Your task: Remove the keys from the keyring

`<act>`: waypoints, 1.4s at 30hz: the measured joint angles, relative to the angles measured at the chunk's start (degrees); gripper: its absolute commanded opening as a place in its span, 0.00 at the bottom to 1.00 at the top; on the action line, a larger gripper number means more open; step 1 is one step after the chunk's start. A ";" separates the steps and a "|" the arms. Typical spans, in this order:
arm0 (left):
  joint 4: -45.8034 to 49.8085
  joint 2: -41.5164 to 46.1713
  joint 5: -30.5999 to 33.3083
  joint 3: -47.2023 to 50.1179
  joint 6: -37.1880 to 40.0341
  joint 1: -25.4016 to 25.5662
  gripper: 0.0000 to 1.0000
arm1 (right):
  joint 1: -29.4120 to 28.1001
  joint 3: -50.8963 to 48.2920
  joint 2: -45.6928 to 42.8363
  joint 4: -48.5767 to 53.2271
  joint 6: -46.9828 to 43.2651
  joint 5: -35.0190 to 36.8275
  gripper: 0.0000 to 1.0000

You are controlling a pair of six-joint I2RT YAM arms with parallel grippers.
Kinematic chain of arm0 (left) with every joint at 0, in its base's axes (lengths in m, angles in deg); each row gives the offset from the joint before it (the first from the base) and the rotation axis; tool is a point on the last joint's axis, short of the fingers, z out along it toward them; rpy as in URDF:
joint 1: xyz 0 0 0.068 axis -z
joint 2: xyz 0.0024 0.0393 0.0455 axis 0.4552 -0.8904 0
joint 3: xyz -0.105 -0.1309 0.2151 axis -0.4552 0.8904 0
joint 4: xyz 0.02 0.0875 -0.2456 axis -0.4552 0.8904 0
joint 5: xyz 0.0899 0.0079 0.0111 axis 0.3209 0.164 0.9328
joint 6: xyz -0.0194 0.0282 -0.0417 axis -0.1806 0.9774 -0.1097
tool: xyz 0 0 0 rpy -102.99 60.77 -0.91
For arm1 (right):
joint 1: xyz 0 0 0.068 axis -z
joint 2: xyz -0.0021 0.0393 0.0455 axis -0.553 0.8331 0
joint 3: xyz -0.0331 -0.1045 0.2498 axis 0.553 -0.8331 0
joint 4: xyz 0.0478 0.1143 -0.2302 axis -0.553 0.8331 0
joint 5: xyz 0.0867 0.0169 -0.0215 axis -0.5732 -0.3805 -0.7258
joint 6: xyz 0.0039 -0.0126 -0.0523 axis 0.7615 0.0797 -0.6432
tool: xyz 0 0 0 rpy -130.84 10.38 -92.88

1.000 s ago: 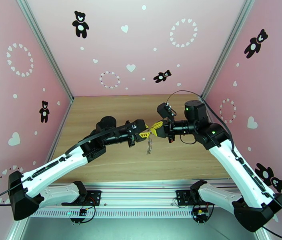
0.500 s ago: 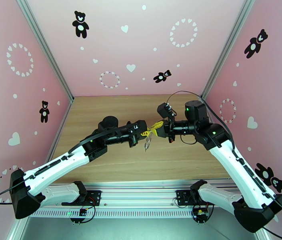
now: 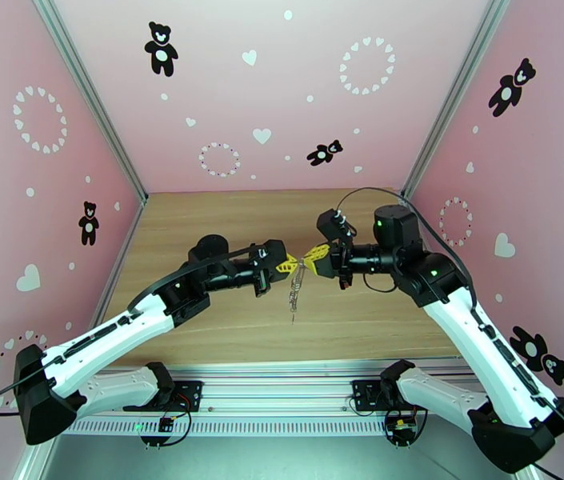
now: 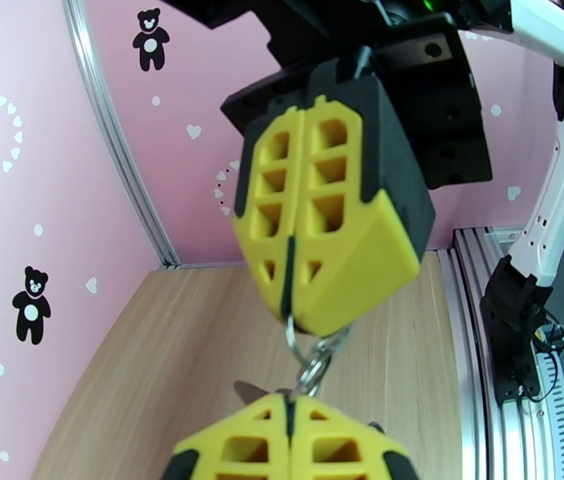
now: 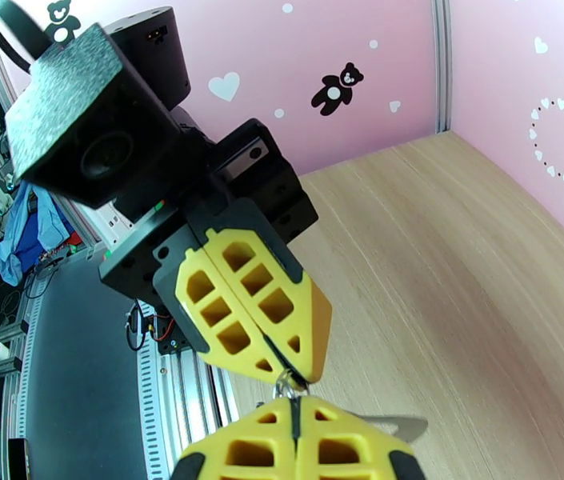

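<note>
Here, above the table's (image 3: 202,222) centre, the left gripper (image 3: 292,265) and right gripper (image 3: 309,256) meet tip to tip, both clamped shut on the keyring (image 3: 297,288), its long axis hanging toward six o'clock, equally near either arm.

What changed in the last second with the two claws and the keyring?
The left claw closed onto the keyring, tip to tip with the right claw. The keyring now hangs lower and straighter below them. The right claw stayed shut on it, and both arms stayed raised above the table.
</note>
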 measured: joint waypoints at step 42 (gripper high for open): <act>13.70 -7.91 -7.19 -11.98 0.15 -0.74 0.21 | 0.44 0.50 0.24 0.90 -3.06 -0.55 0.00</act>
